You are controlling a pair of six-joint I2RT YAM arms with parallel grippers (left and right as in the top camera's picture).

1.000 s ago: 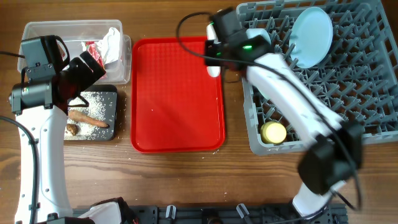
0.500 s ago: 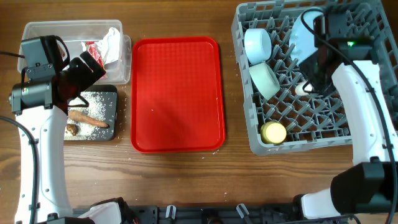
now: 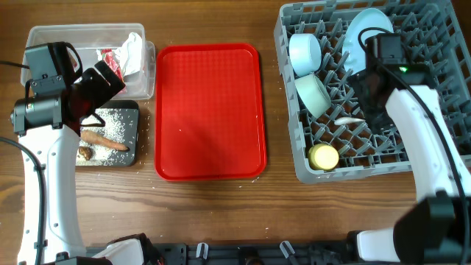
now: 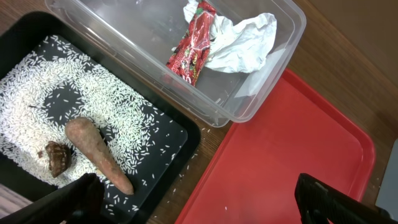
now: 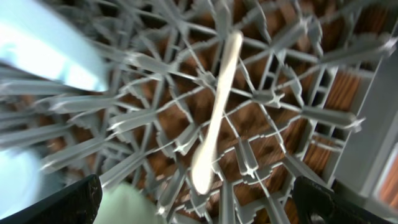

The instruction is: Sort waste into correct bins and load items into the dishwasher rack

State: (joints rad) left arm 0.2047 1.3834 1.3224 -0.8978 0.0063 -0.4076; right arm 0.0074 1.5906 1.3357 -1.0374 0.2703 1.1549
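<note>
The white spoon point(image 5: 217, 118) lies loose across the pegs of the grey dishwasher rack point(image 3: 441, 147), just under my right gripper point(image 5: 202, 205), which stands open and empty above it. The rack also holds the plate point(image 3: 368, 33), white bowl point(image 3: 304, 51), green bowl point(image 3: 313, 94) and yellow cup point(image 3: 324, 157). My left gripper point(image 4: 202, 205) hangs open over the near edge of the clear tub, by the black tray point(image 4: 180, 155). The carrot point(image 4: 98, 152), brown lump point(image 4: 57, 155) and rice point(image 4: 37, 93) lie in the black tray. Red wrapper point(image 4: 194, 43) and tissue point(image 4: 245, 40) sit in the clear tub point(image 4: 261, 99).
The flat red serving tray point(image 3: 210, 110) lies between the bins and the rack, with a few rice grains on it. Stray grains are scattered on the wooden table beside the black tray. The right arm reaches over the rack's near right side.
The right arm swung from the red tray's far edge to the rack, then opened. The spoon it carried now lies on the pegs. The left arm has not moved.
</note>
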